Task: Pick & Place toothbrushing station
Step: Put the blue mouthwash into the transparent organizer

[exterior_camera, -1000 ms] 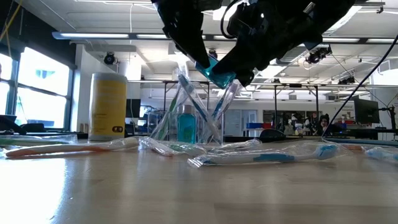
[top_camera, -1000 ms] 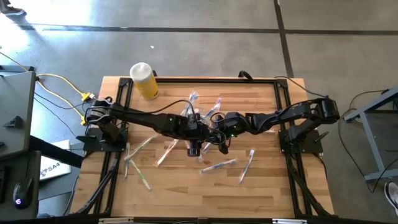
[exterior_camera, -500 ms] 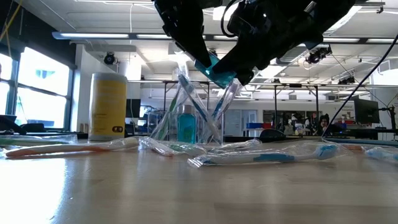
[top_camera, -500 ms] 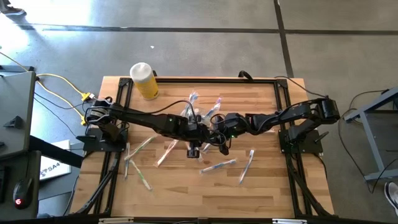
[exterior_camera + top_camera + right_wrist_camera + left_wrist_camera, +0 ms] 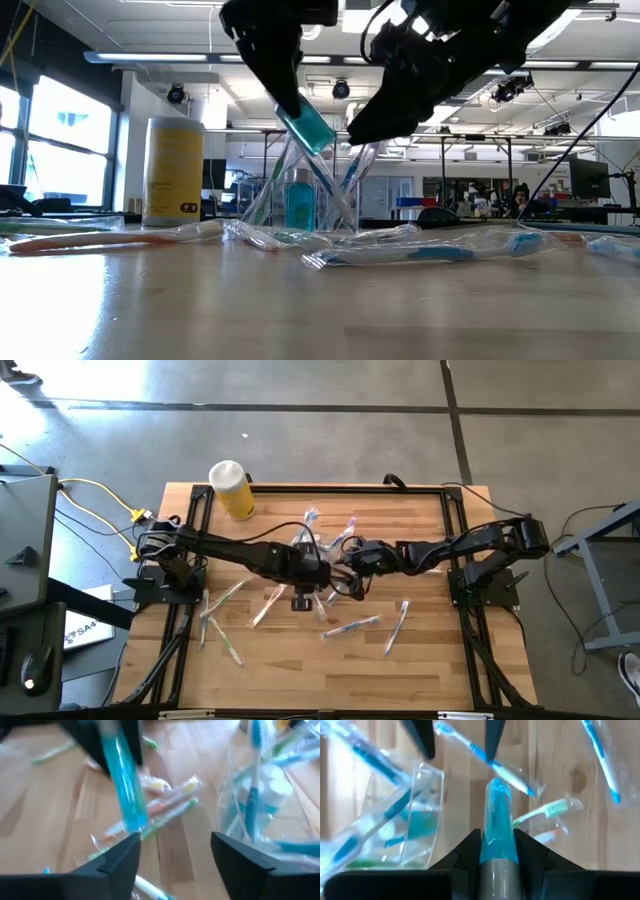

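The left gripper (image 5: 492, 851) hangs over the middle of the counter (image 5: 270, 670), its fingers (image 5: 465, 852) clenched on a blue tube (image 5: 496, 827), a slim translucent piece with a grey end seated between them. In the low view the tube (image 5: 306, 127) is tilted and held above the cup (image 5: 300, 190), clear of the counter. The right gripper (image 5: 175, 855) is just beside it, on the cup's other side in the high view (image 5: 352, 557); its fingers (image 5: 117, 862) are spread apart with nothing between them, and the tube (image 5: 124, 785) shows beyond them, apart from both. The clear cup (image 5: 308, 545) stands upright near the counter's centre, with several wrapped brushes (image 5: 350, 175) leaning out of it at angles and a blue one inside. More wrapped brushes lie flat around it: a blue one (image 5: 352, 626) and another (image 5: 397, 626) toward the right arm's side, a pinkish one (image 5: 268, 606) and green ones (image 5: 222, 600) toward the left arm's side. In the low view a blue brush (image 5: 430, 252) in its clear wrapper lies in front of the cup. A yellow cylinder (image 5: 232, 490) with a white cap stands at the far left corner of the counter, well apart from the cup.
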`<state>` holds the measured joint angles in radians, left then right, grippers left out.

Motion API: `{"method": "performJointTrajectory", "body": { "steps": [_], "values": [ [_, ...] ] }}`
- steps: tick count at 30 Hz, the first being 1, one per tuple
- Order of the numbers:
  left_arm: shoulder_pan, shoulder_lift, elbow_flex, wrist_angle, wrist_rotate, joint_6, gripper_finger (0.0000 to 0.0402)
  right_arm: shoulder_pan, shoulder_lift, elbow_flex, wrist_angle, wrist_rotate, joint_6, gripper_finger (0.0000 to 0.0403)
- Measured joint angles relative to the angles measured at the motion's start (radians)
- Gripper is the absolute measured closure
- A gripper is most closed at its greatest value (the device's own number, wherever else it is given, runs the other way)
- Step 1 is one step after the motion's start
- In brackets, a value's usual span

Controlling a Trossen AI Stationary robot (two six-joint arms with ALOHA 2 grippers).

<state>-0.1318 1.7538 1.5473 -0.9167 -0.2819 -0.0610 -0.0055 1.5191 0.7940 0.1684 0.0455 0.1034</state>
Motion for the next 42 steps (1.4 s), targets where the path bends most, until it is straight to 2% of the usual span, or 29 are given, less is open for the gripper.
{"method": "performJointTrajectory", "body": {
  "steps": [5, 10, 15, 21, 33, 42],
  "values": [
    [0.002, -0.001, 0.079, -0.180, -0.049, -0.030, 0.0319, 0.001, -0.003, 0.000, -0.048, 0.010, 0.004, 0.0122],
    [0.059, -0.001, 0.129, -0.276, -0.062, -0.019, 0.0319, 0.001, -0.003, 0.000, -0.048, 0.009, 0.004, 0.0113],
    [0.187, -0.001, 0.129, -0.297, 0.007, 0.002, 0.0319, 0.001, -0.003, 0.000, -0.046, 0.000, 0.008, 0.0121],
    [0.295, -0.001, 0.128, -0.286, 0.102, 0.004, 0.0319, 0.001, -0.003, 0.000, -0.070, -0.083, 0.005, 0.0125],
    [0.288, 0.047, 0.126, -0.231, 0.111, -0.015, 0.0319, 0.001, -0.003, 0.000, -0.111, -0.101, -0.001, 0.0119],
    [0.289, 0.080, 0.126, -0.247, 0.052, 0.000, 0.0319, 0.001, -0.003, 0.000, -0.131, -0.104, -0.003, 0.0119]
  ]
}}
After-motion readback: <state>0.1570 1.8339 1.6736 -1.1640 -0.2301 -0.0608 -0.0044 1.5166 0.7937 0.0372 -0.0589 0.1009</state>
